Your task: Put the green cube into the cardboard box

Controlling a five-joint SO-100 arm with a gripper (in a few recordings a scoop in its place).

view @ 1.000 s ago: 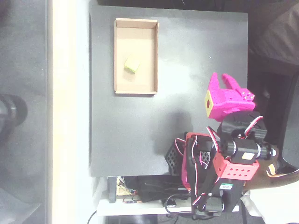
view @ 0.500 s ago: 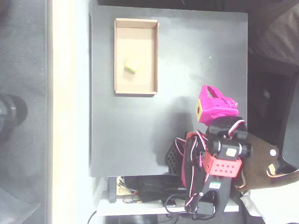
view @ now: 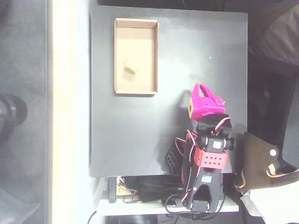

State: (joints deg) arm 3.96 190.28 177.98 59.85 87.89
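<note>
The green cube, small and lime-coloured, lies on the floor of the cardboard box, slightly left of the box's middle. The box is a shallow tan tray at the table's upper left. My magenta gripper is far from it, at the lower right of the black table, pulled back close to the arm's base. Its fingers are shut and nothing is held. A yellow square face sits on the gripper's left side.
The arm's red and black base with its cables stands at the table's bottom edge. A brown object lies just off the table's right side. Bare black tabletop stretches between the box and the gripper.
The gripper has drawn back down and leftward toward the base as the arm folded. The cube and box have not moved.
</note>
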